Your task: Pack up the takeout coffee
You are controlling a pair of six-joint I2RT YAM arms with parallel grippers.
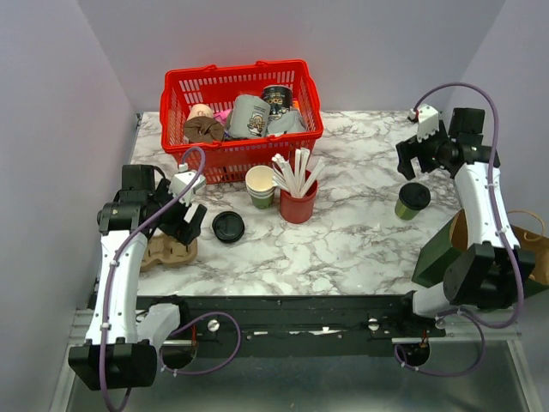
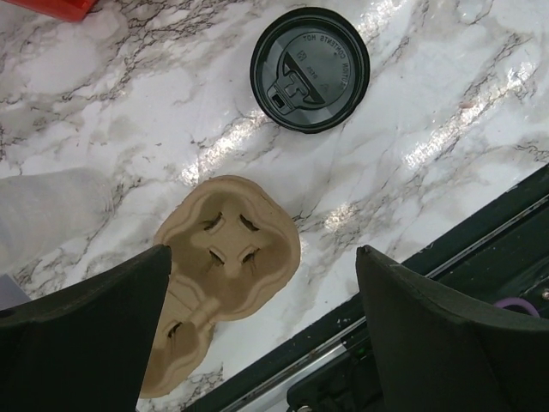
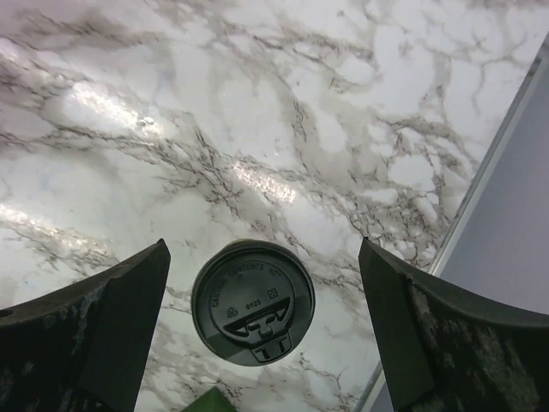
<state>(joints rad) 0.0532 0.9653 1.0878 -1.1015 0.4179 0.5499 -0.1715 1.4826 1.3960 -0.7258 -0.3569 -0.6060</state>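
The takeout coffee [image 1: 413, 200], a small olive-green cup with a black lid, stands upright on the right side of the marble table. In the right wrist view its lid [image 3: 253, 302] shows from above, between and below the fingers. My right gripper [image 1: 416, 165] [image 3: 262, 245] hovers open just behind and above the cup, holding nothing. My left gripper [image 1: 184, 225] [image 2: 263, 249] is open over a brown cardboard cup carrier [image 1: 167, 251] [image 2: 227, 257] near the left front edge, not touching it.
A loose black lid [image 1: 228, 227] [image 2: 310, 69] lies right of the carrier. A stack of lidless green cups [image 1: 260, 186] and a red cup of white sticks [image 1: 298, 202] stand mid-table before a red basket [image 1: 177, 86]. A dark green bag [image 1: 446, 249] stands at the right edge.
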